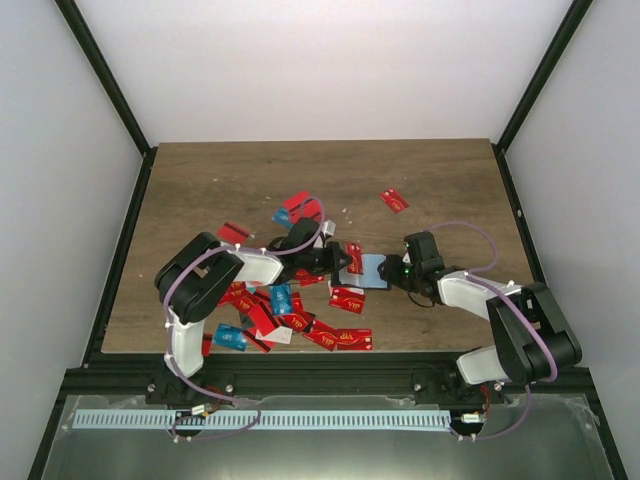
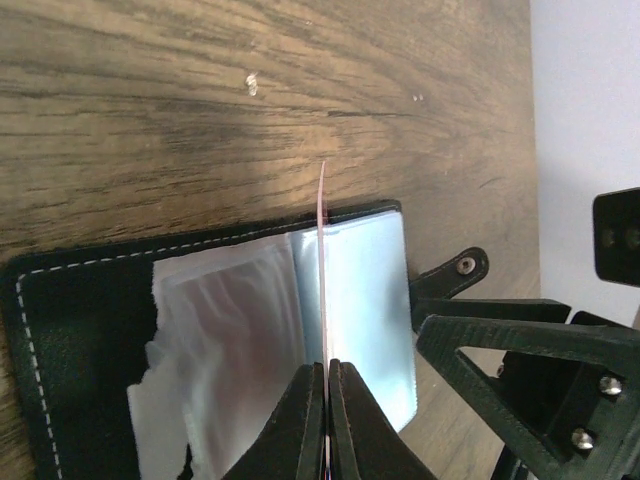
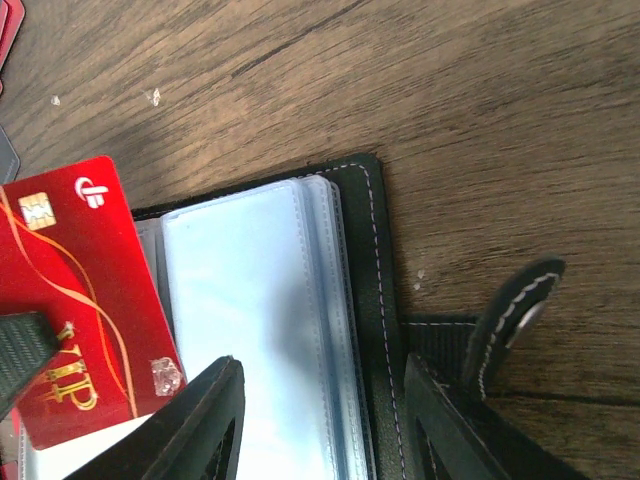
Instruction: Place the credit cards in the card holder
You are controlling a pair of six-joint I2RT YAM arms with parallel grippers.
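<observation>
Top external view, Ben: where is the card holder [image 1: 372, 270] lying?

It is lying open on the wooden table [image 1: 200, 180], Ana, between the two grippers. It is sitting just right of the credit cards [image 1: 280, 310] scattered around the left arm.

What is the left gripper [image 2: 327, 378] doing?

Its fingers are pinching tight on a red card [image 3: 70, 290], holding it on edge over the holder's clear sleeves [image 2: 370, 290]. Its own wrist view is showing the card as a thin line standing out from the closed tips.

Is that card sitting in a pocket?

I cannot tell. It is hanging over the sleeves near the fold, and nothing more is showing.

And the right gripper [image 3: 320, 400]?

Its jaws are standing partly apart, clamping nothing. One finger is sitting over the sleeves, and the other is sitting outside the black stitched cover, near the snap strap [image 3: 515, 310]. Whether they are pressing on the holder, I cannot tell.
</observation>
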